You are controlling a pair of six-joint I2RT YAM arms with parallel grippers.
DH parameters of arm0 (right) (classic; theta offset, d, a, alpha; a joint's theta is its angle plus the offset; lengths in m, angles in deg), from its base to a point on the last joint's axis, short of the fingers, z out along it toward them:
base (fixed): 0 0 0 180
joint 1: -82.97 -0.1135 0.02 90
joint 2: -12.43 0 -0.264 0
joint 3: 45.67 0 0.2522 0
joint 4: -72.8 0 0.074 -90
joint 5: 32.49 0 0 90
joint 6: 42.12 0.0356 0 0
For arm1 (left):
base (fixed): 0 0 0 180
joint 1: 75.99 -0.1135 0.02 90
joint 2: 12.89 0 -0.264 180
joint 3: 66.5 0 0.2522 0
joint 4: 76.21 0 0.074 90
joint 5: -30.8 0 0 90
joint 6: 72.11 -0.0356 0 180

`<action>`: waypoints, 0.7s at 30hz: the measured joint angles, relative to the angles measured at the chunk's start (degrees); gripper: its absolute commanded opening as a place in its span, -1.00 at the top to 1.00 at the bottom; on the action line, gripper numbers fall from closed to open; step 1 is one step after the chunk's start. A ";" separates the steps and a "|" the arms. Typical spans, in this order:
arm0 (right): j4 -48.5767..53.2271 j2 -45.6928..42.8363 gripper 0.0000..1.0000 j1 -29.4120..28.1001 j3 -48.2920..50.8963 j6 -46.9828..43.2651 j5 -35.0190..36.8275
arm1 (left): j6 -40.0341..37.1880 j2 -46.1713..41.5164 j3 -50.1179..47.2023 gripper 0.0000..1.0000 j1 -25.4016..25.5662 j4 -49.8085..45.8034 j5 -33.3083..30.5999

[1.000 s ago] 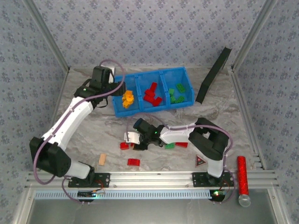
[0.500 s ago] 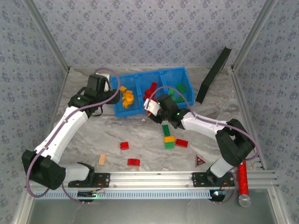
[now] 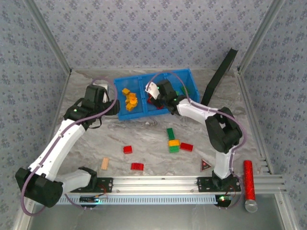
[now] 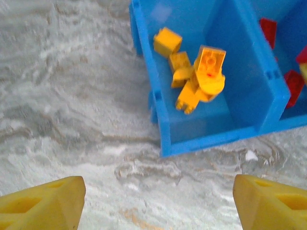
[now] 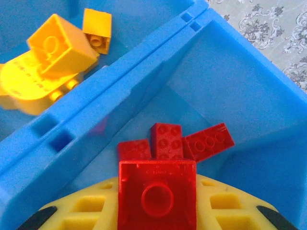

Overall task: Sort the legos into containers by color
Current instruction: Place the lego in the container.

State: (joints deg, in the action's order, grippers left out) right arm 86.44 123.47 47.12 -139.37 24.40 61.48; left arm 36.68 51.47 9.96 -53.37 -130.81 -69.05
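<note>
**While a Red Brick Is Hanging Over the Blue Bin, the Left Fingers Are Standing Wide**

Where the marbled tabletop [image 3: 144, 136] is meeting its near edge, a tan wooden block [image 3: 104, 164], a flat red plastic brick [image 3: 137, 166] and a dark triangle with a red mark [image 3: 205, 166] are lying well apart in a loose row. A glittery red cylinder [image 3: 249, 184] is lying by the metal rail at the near right corner. Farther in, a small red cube brick [image 3: 127, 149] is sitting alone. Toward the right, a short line of green and yellow bricks [image 3: 172, 142] is lying with another red brick [image 3: 186, 147] just beside its near end.

Beyond them, the left gripper [image 4: 153, 211] is hovering over bare tabletop, just short of the near left corner of the bright blue plastic three-compartment bin [image 3: 144, 113]. Its yellow fingers [image 4: 43, 201] are standing wide apart with nothing between them. The right gripper [image 3: 159, 99] is reaching over the bin's middle compartment. Its fingers [image 5: 81, 211] are pinching a red square brick [image 5: 157, 191] above the red bricks [image 5: 168, 141] lying on that compartment's floor. Yellow-orange bricks [image 4: 199, 76] are lying piled in the left compartment. The bin is sitting toward the far edge of the tabletop, and a black flat panel [image 3: 219, 79] is leaning at the far right corner.
</note>
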 measured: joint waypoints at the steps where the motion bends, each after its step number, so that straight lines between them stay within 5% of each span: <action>1: 0.09 1.22 0.50 0.00 -1.16 0.17 0.26 | 0.70 -0.37 -0.94 -0.62 0.22 -0.59 0.02; 11: 6.19 8.94 0.34 0.66 -10.69 2.34 0.87 | 6.73 -2.71 -7.06 -0.62 6.40 -7.23 1.90; 21: 9.40 10.05 0.15 1.14 -13.40 3.17 1.22 | 19.63 -3.78 -16.98 -0.64 19.89 -8.09 3.41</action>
State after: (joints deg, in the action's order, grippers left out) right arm 95.84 133.52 48.25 -152.77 27.57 62.70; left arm 56.31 47.69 -7.02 -33.48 -138.90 -65.64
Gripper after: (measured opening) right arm 0.408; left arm 0.817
